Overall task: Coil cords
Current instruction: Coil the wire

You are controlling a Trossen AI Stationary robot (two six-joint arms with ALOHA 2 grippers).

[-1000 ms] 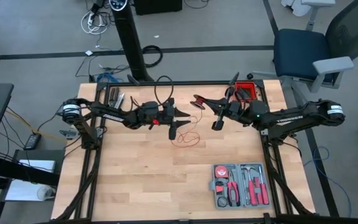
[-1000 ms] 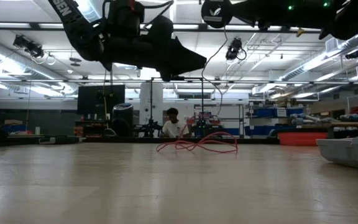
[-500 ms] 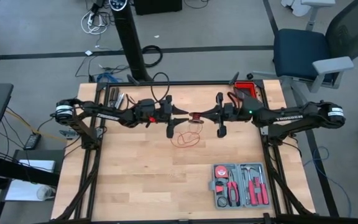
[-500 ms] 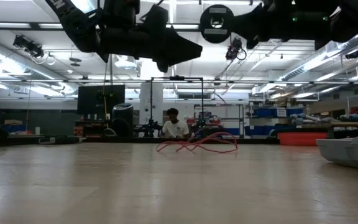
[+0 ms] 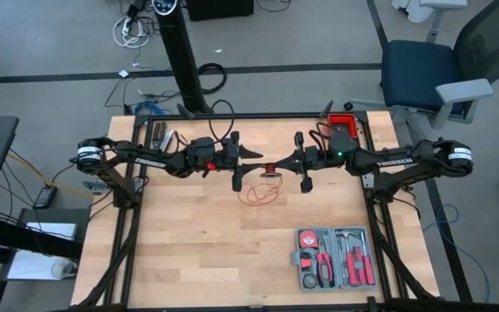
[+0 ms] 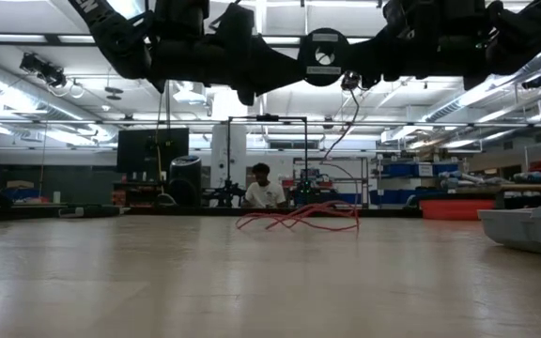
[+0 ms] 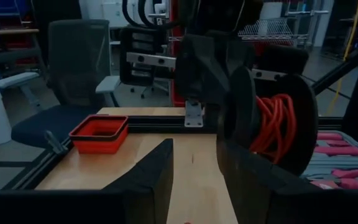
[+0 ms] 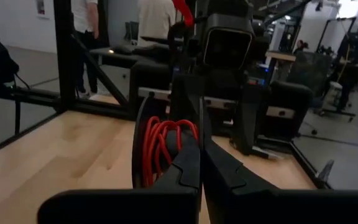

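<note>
The thin red cord is partly wound on a black spool (image 5: 271, 166), which hangs in mid-air over the table's far middle between both grippers. The rest lies as a loose tangle (image 5: 258, 192) on the wood, and a strand (image 6: 338, 131) drops from the spool to it. My right gripper (image 8: 201, 155) comes from the right and is shut on the spool. My left gripper (image 7: 194, 163) faces it from the left, level and open. Its fingers stand just short of the spool (image 7: 278, 130); whether one touches it, I cannot tell. My right gripper pinches one round flange of the spool at its rim (image 8: 199, 121) between its two fingers. The fingers point level from the table's right. The spool is lifted clear of the table, its flanges upright, the wound red cord (image 8: 165, 146) beside the fingers, and the strand below it hangs slack.
A grey tool case (image 5: 334, 257) with red-handled tools lies at the near right. A red bin (image 5: 343, 128) stands at the far right corner, and some tools (image 5: 161, 134) lie at the far left. A person (image 6: 263, 188) sits in the room beyond the table.
My right gripper has swung toward the table's near side and sunk a little, turning its wrist and bringing the spool down in front of my left gripper. The tangle on the table has kept its place.
</note>
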